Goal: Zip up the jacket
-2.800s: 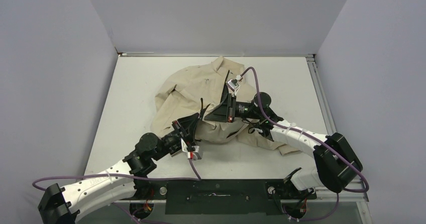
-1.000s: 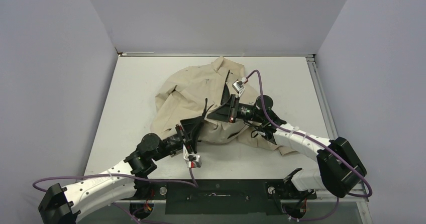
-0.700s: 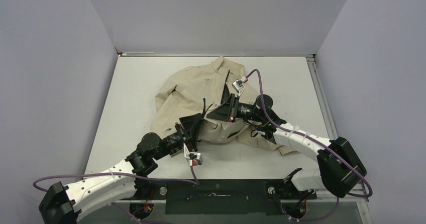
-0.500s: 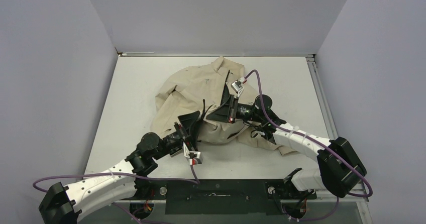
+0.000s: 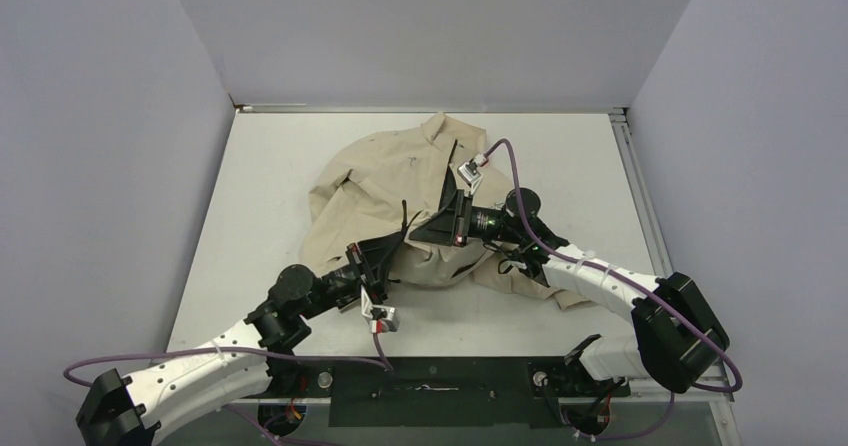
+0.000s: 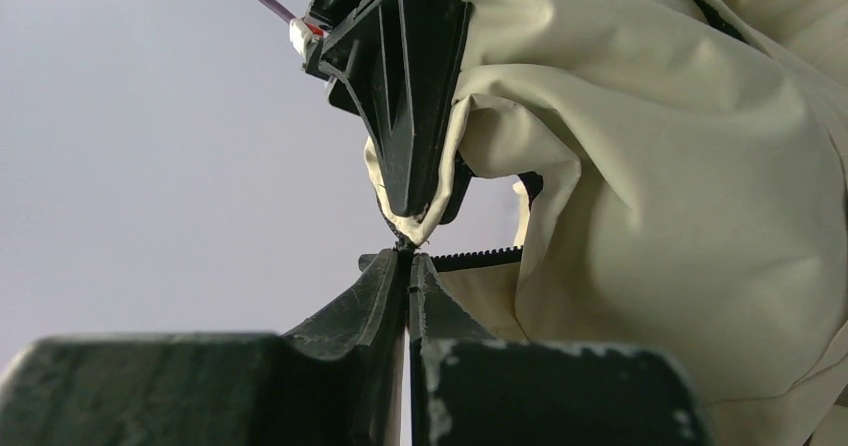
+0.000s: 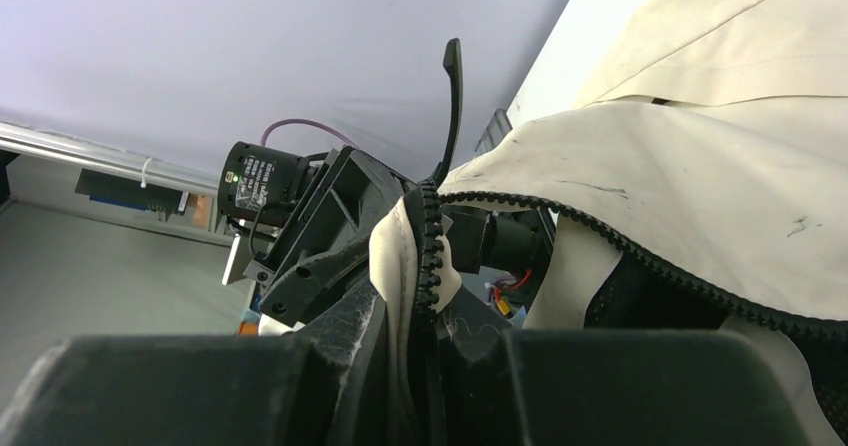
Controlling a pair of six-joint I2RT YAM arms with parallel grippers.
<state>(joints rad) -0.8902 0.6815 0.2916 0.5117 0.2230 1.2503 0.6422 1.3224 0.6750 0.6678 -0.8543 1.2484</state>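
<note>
The beige jacket [image 5: 380,171] lies bunched on the white table, its front lifted between the two arms. My right gripper [image 5: 437,228] is shut on the jacket's front edge; cream fabric and black zipper teeth [image 7: 432,246] stick up between its fingers [image 7: 420,296]. In the left wrist view my left gripper [image 6: 410,254] is shut, its tips meeting just under the fabric corner [image 6: 420,228] that the right gripper holds. I cannot tell whether anything is pinched there. A second row of zipper teeth [image 6: 480,258] runs off to the right behind them. A thin black strap [image 7: 455,86] rises above the edge.
The table [image 5: 260,186] is boxed in by grey walls on three sides, with a metal rail [image 5: 632,171] along its right edge. A jacket sleeve [image 5: 540,284] trails under the right arm. Purple cables loop from both wrists.
My left gripper opened a little wider, then shut, ending close under the held corner. The right gripper kept its grip and barely moved.
</note>
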